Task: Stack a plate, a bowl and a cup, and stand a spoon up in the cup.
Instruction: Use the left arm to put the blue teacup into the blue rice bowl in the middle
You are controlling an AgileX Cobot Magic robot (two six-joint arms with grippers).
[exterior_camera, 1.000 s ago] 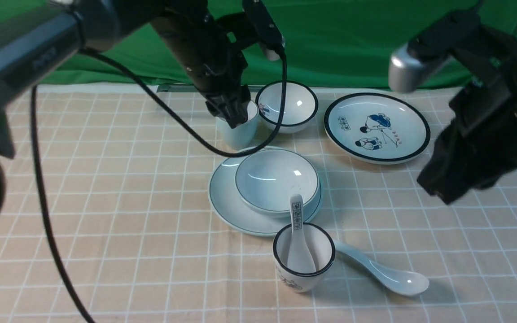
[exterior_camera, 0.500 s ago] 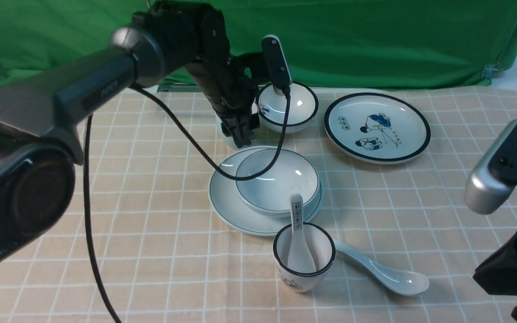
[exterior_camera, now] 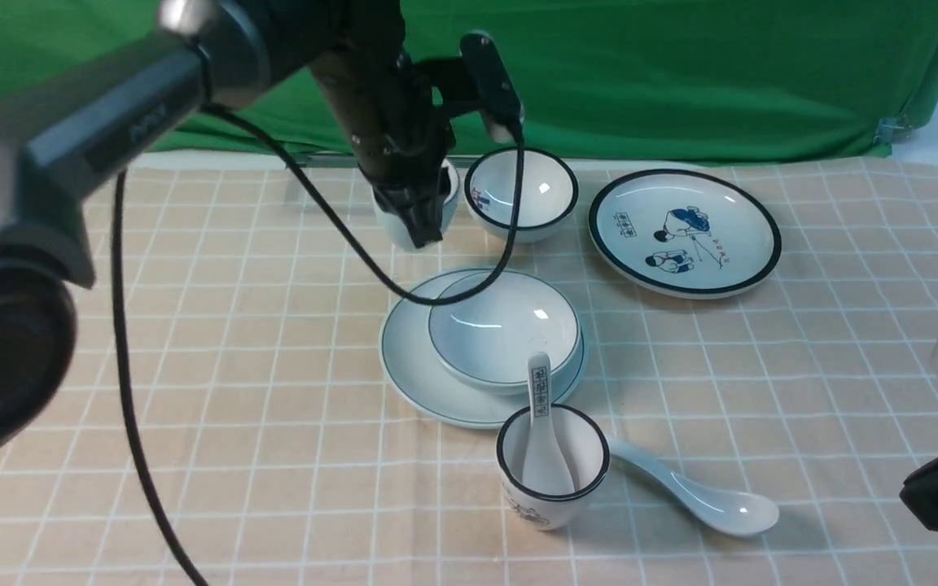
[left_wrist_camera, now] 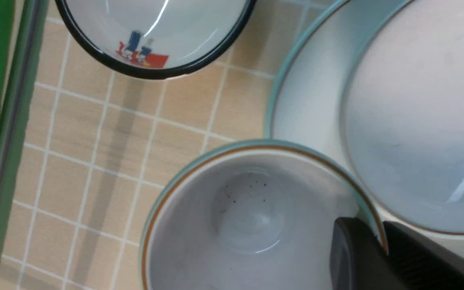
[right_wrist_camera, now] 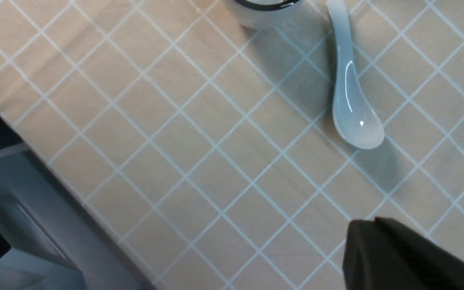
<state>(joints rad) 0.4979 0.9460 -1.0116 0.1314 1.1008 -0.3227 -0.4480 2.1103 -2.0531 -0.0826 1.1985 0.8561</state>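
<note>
In the front view the bowl (exterior_camera: 504,325) sits in the plate (exterior_camera: 408,358) near the middle of the tablecloth (exterior_camera: 233,407), so that part of the stack is done. Behind them, towards the far edge, the left gripper (exterior_camera: 420,220) comes down from above onto the cup (exterior_camera: 404,213). The cup seems to hang clear of the cloth, though this view does not settle it. It is not yet over the bowl. The spoon (exterior_camera: 697,492) lies flat near the front edge, apart from either arm, just to the right of the black-rimmed cup (exterior_camera: 552,480), which holds a marked spoon (exterior_camera: 541,431). The black-rimmed bowl (exterior_camera: 521,194) and the picture plate (exterior_camera: 684,230) stand along the far edge. The right gripper (exterior_camera: 937,496) is raised at the right edge, near nothing.

The left wrist view looks into the empty cup. One of the fingers (left_wrist_camera: 353,257) is inside it and the other is outside, pinched tight on the wall at the rim. The cup's rim overlaps the plate's edge here, which suggests that it is raised.

The right wrist view shows the spoon on the cloth, bowl end nearer the gripper, whose jaws are pressed together and hold nothing.

What is left, as I judge it: set the cup in the bowl, then stand the spoon in it.
</note>
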